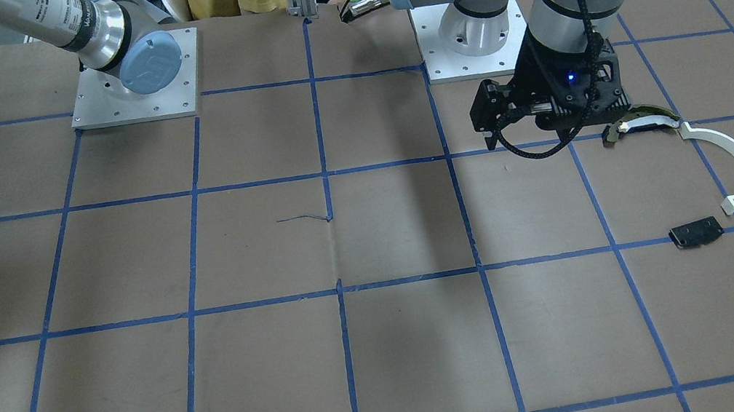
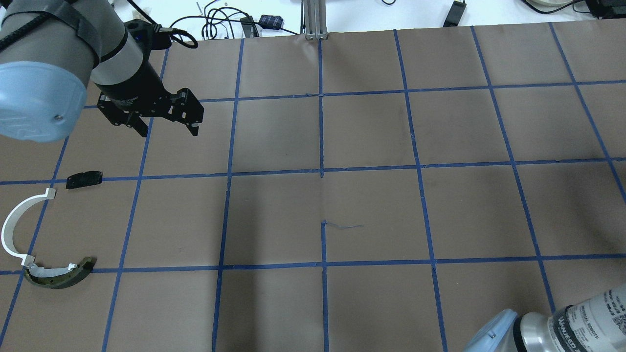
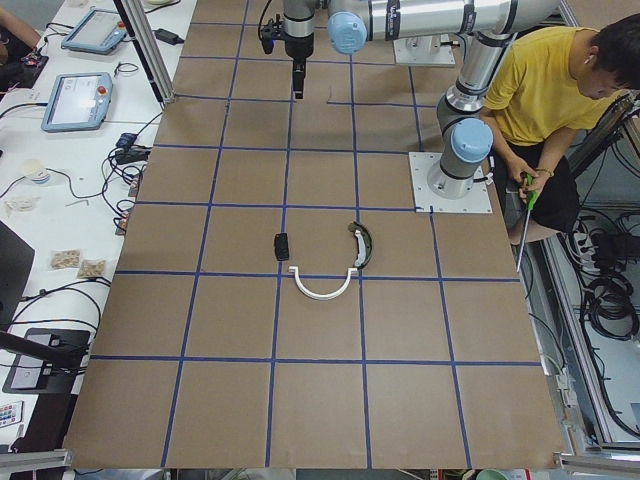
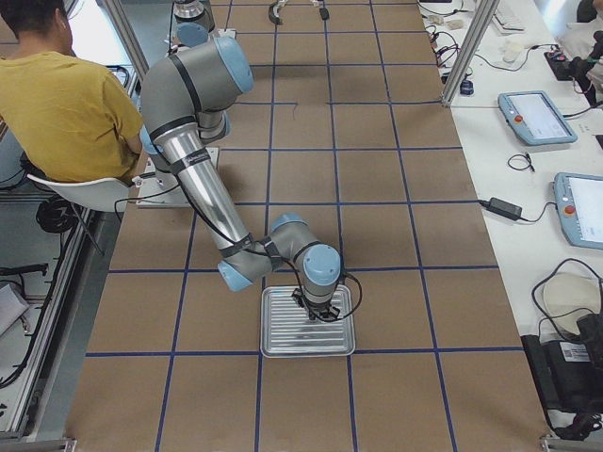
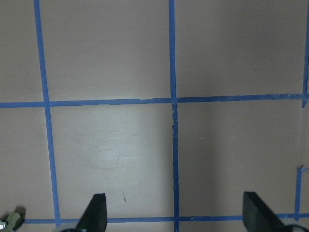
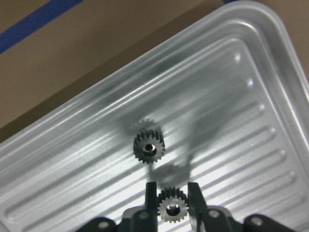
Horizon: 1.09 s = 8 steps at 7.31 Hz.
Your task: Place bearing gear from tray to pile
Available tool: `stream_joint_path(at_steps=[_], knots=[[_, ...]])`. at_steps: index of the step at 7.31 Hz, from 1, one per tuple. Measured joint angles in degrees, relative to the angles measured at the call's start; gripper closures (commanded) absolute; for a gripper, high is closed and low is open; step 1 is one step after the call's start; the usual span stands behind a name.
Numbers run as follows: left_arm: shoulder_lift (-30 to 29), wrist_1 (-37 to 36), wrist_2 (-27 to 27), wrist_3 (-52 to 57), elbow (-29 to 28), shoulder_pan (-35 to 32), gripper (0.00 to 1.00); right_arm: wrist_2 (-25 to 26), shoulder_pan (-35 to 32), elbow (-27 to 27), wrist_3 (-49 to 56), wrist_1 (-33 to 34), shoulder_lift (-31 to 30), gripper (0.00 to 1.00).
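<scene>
In the right wrist view my right gripper (image 6: 172,192) is shut on a small bearing gear (image 6: 171,209) and holds it just above the ribbed metal tray (image 6: 251,121). A second dark gear (image 6: 148,147) lies flat in the tray. The exterior right view shows that gripper (image 4: 320,309) over the tray (image 4: 279,341). The pile lies at the far left of the overhead view: a white arc strip (image 2: 10,230), a dark curved piece with a cream band (image 2: 58,277) and a flat black plate (image 2: 84,179). My left gripper (image 2: 168,128) is open and empty, hovering beyond the pile.
Brown table cover (image 2: 371,210) with a blue tape grid. The left arm's base plate (image 1: 473,42) and the right arm's base plate (image 1: 135,88) stand at the robot's edge. A person in yellow (image 4: 57,104) sits beside the table. Tablets and cables lie along the operators' side (image 4: 537,118).
</scene>
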<state>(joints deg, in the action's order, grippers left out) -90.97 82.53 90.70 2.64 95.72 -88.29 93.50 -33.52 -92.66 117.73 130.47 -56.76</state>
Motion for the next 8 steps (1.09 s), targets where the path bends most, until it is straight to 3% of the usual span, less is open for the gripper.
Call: stream_joint_path(at_steps=[2,4,6,8], knots=[[0.0,0.0,0.0,0.0,0.0,0.0,0.0,0.0,-3.2,-1.6,-4.4,-2.1,-5.8,1.0],[0.0,0.0,0.0,0.0,0.0,0.1,0.0,0.1,-11.3,-7.7,-17.3,-4.6,-14.6,1.0],[0.0,0.0,-0.1,0.0,0.0,0.2,0.0,0.6,-22.0,-13.9,-37.4,-9.2,-23.0,1.0],[0.0,0.0,-0.1,0.0,0.0,0.3,0.0,-0.6,-35.7,-14.3,-62.6,-15.9,-26.1,1.0]])
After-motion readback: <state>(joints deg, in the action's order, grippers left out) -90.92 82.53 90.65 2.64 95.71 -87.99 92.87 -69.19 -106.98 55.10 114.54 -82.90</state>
